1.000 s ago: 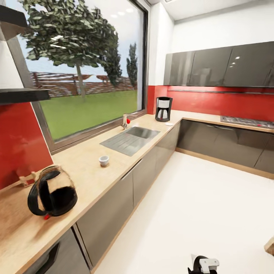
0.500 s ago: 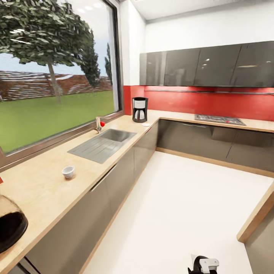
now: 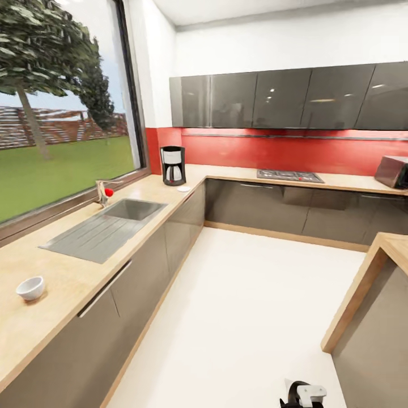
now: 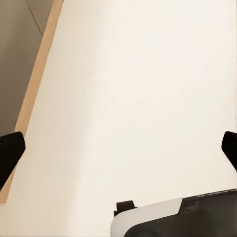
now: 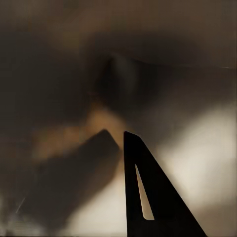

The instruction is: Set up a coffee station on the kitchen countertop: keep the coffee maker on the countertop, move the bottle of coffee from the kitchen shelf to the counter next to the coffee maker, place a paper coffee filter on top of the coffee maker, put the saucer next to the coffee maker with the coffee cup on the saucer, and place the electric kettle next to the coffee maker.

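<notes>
The coffee maker (image 3: 173,165), black with a white carafe, stands at the far corner of the kitchen countertop (image 3: 68,277). Just right of it lies the small white saucer (image 3: 183,189). The tiny white coffee cup (image 3: 30,288) sits alone on the near stretch of worktop, left of me. In the left wrist view my left gripper (image 4: 118,148) is open, its dark fingertips (image 4: 10,155) wide apart over white floor. My right gripper (image 5: 140,187) shows as black fingers meeting in a narrow wedge, shut, against a dark brownish blur. The kettle and the bottle of coffee are out of view.
A steel sink (image 3: 102,229) with a faucet (image 3: 103,192) lies between cup and coffee maker. A hob (image 3: 289,175) and a steel appliance (image 3: 394,171) sit on the back counter. The wooden bar (image 3: 362,283) juts in at right. White floor (image 3: 243,306) runs between.
The head view has swung to the right: the kettle has slid out at the left edge and the back counter and bar have come in. Nothing on the counter has moved.
</notes>
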You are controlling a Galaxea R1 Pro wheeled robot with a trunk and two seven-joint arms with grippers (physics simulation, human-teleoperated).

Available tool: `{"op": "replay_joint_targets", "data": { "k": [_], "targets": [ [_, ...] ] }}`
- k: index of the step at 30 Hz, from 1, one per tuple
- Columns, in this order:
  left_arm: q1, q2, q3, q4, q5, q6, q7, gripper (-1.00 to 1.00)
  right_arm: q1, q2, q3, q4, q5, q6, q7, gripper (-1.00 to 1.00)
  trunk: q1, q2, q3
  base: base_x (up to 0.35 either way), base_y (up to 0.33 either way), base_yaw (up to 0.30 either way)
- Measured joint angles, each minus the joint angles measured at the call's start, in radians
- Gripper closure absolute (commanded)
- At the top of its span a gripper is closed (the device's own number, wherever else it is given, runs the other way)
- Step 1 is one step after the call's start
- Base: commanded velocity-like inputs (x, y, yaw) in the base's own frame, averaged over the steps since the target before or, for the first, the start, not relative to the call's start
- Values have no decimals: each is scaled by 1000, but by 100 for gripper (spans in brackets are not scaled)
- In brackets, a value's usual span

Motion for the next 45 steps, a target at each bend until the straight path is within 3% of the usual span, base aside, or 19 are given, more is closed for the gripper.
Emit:
{"op": "replay_joint_targets", "data": {
  "k": [11, 45],
  "targets": [
    [0, 1, 0, 0, 0, 0, 0, -100, 0, 1, 0, -1, 0, 0, 0, 100, 0, 0, 0, 324, -73, -259],
    [0, 3, 2, 0, 0, 0, 1, -100, 0, 0, 1, 0, 1, -2, -1, 100, 0, 0, 0, 333, -40, -3]
  ]
}}
